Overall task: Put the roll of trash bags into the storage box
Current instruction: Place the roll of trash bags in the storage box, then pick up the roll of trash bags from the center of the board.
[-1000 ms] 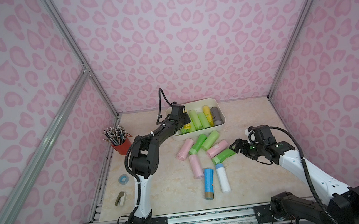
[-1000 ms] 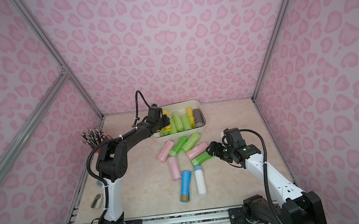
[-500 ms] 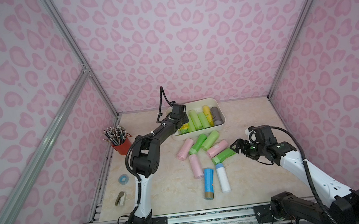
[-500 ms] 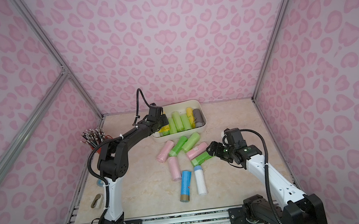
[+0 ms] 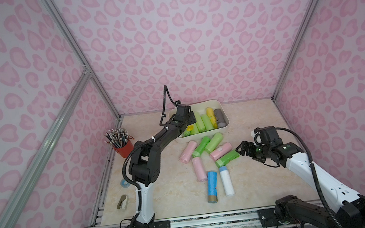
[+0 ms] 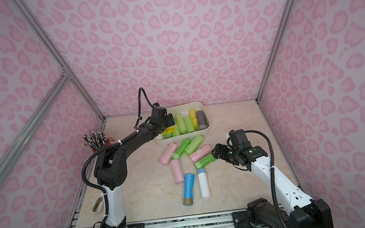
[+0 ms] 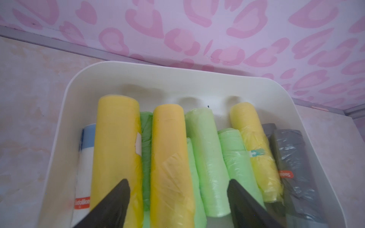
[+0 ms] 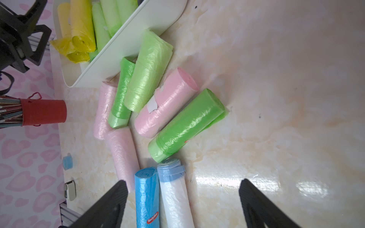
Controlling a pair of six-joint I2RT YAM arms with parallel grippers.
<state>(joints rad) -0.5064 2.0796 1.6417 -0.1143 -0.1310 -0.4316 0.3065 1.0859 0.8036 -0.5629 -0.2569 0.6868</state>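
At the upper centre of both top views, inside the storage box (image 5: 218, 103), the yellow roll (image 7: 171, 158) lies flat. Its long axis runs from the box's near wall toward its far wall, parallel to the rolls packed against it: a darker green roll (image 7: 116, 148) on one flank and pale green rolls (image 7: 207, 158) on the other. The left end effector (image 7: 177, 180) hangs just over the roll's near end. Its fingers are spread apart, one to each side of the roll, and they clamp nothing.

Below the box in the frame, loose rolls lie scattered on the desk (image 5: 258, 122), among them a blue roll (image 5: 212, 186) and a white roll (image 5: 226, 181) side by side. Right of centre, the right end effector (image 5: 242, 150) sits low near the end of a bright green roll (image 5: 227, 158), with its fingers wide apart and empty. A red pencil cup (image 5: 124, 148) stands at left-centre.
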